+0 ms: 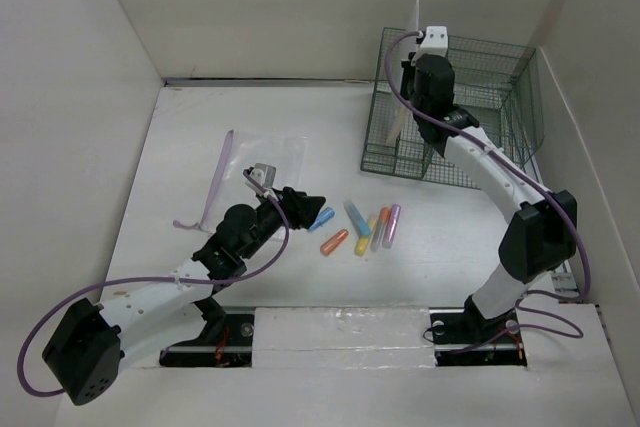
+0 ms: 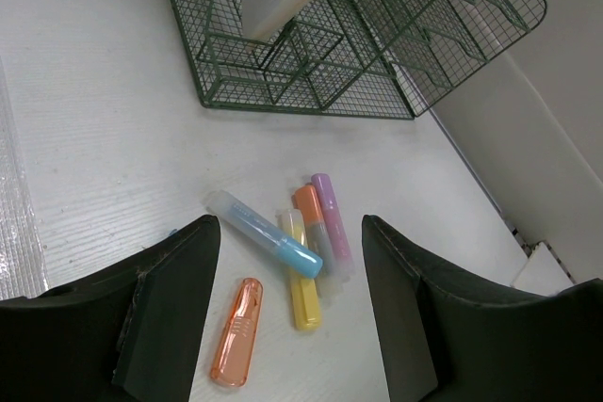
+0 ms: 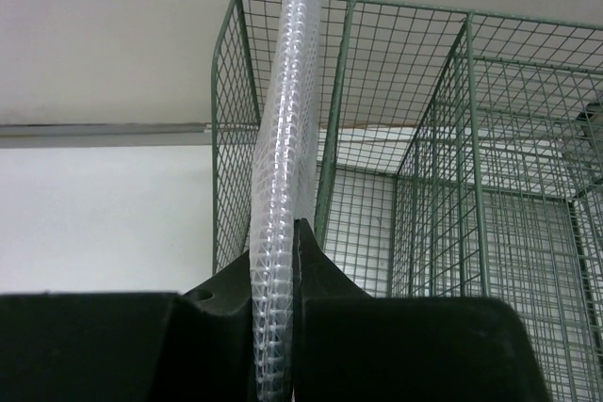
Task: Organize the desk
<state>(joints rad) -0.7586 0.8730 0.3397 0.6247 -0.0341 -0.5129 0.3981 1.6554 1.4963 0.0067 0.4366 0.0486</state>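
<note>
Over the mesh rack [image 1: 480, 77] at far right of the counter [image 1: 180, 147], right claw [image 3: 278, 242] is pinching a ribbed clear sheet [image 3: 287, 91] upright, likely for slotting in, while left claw [image 2: 292, 270] is hovering, jaws apart, over loose markers [image 2: 268, 233].

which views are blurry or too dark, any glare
Top external: even soft light, faint shadows on the desk, no harsh glare. Left wrist: highlighters sharp, left fingers dark and slightly soft. Right wrist: right fingers almost black, clear sheet slightly soft up close, mesh rack readable.
</note>
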